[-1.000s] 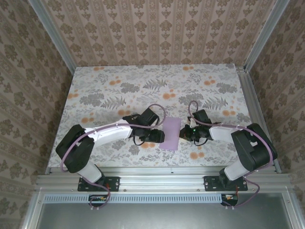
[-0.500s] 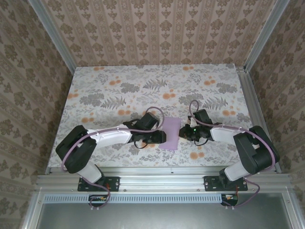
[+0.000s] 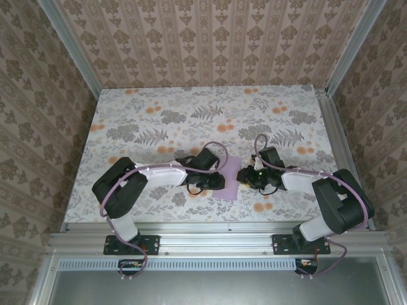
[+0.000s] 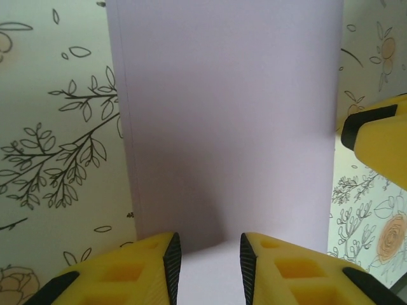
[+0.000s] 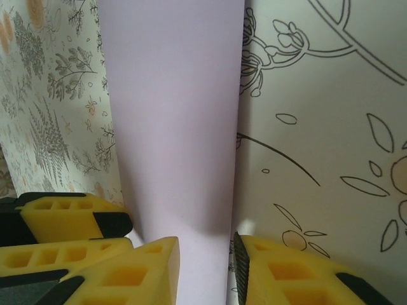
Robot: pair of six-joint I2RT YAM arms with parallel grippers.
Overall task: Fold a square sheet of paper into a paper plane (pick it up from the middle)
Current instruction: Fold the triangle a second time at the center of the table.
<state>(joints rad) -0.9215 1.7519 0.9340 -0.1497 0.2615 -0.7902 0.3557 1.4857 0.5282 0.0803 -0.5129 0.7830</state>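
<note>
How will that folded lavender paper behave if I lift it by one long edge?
The paper looks thin and lies flat, so it is probably very light and would droop beyond the grip. Its doubled edge in the left wrist view suggests folded layers, perhaps slightly stiffer lengthwise. Pushed, it would likely slide on the tablecloth.

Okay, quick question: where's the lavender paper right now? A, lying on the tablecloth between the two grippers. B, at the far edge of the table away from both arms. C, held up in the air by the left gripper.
A: in the top view the lavender paper lies on the floral tablecloth, the left gripper at one side and the right gripper at the other.
</note>
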